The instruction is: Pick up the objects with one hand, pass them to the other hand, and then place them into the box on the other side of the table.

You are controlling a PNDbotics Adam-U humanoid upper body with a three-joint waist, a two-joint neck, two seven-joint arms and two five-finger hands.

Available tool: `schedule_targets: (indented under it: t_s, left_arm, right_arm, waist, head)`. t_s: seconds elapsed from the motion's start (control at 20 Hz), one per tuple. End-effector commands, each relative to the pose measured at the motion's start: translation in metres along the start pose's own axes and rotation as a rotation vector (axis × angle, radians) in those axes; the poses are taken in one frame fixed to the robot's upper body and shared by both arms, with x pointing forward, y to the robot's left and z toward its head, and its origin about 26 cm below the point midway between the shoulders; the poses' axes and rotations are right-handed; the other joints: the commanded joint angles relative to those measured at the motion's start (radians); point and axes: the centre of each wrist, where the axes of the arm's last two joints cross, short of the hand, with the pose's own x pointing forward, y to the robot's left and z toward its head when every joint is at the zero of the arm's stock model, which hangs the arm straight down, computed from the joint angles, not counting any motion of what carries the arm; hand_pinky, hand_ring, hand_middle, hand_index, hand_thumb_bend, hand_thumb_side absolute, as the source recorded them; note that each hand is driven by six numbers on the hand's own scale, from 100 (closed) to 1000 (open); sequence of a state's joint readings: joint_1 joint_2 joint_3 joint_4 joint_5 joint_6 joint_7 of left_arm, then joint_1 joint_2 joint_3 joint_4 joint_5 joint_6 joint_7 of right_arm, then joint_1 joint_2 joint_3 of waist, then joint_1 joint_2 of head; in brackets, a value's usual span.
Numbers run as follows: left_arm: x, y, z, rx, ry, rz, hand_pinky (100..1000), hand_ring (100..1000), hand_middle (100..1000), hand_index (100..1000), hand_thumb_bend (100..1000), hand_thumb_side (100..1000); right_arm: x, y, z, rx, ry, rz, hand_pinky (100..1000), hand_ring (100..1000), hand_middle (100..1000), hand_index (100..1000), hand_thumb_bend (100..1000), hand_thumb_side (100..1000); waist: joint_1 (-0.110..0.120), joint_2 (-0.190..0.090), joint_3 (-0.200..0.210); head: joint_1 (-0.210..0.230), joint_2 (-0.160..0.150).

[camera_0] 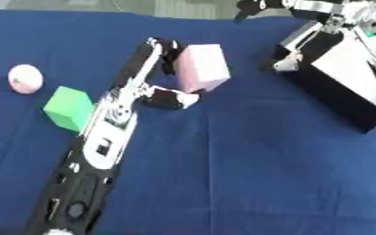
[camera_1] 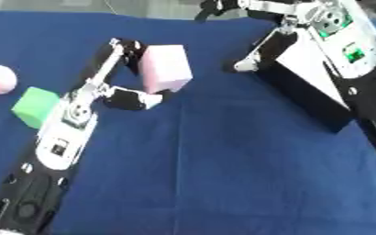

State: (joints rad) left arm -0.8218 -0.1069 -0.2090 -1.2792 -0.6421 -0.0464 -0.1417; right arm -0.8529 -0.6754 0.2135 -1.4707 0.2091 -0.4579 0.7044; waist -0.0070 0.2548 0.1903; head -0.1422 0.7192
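At the far left, a pale pink ball (camera_0: pixel 25 78) lies on the blue table (camera_0: pixel 247 174), and just to its right sits a green cube (camera_0: pixel 69 108); both are untouched and wait their turn. The cube lies right beside your left forearm, though whether they touch cannot be told.

Next comes your left hand (camera_0: pixel 161 75), reaching up the middle of the cloth. Its fingers run along the far left face of the pink block (camera_0: pixel 201 67) and the thumb curls in under the block's near corner, so the block is pinched between them. The block appears tilted, one corner down; it is held clear of the cloth. The pick-up is done, and the block is held up ready for the handover.

Further right, your right hand (camera_1: pixel 255 57) hangs by the near left corner of the black box (camera_0: pixel 335 87) with its white inner face. Its fingers are spread open and point sideways with nothing in them.

The next move calls for you to carry the block rightward toward the gap between the hands, while bringing the right hand away from the box, open to receive. Mind the green cube beside the forearm as you move.
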Motion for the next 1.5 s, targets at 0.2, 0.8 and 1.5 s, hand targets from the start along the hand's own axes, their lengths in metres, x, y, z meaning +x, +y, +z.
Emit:
schedule_targets:
  t_s: [0.2, 0.8, 1.5]
  left_arm:
    - [0.015, 0.004, -0.005, 0.017, -0.041, 0.041, 502, 446, 398, 464, 100, 100]
    - [0.022, 0.001, -0.009, 0.132, -0.071, 0.05, 495, 438, 394, 462, 100, 100]
    - [0.023, -0.012, -0.014, 0.141, -0.079, 0.063, 491, 434, 392, 460, 100, 100]
  right_arm:
    - [0.0, -0.01, -0.002, 0.021, -0.004, 0.054, 914, 1000, 851, 890, 449, 120]
    - [-0.006, -0.004, -0.007, 0.095, 0.064, -0.085, 923, 1000, 863, 923, 458, 151]
    - [-0.004, -0.013, -0.008, 0.034, 0.094, -0.206, 930, 1000, 867, 936, 395, 154]
  waist:
    - [-0.014, -0.021, -0.001]
    - [-0.021, -0.019, 0.0]
    - [-0.018, -0.018, -0.002]
  head:
    - [0.002, -0.001]
    - [0.004, -0.009]
    - [-0.015, 0.018]
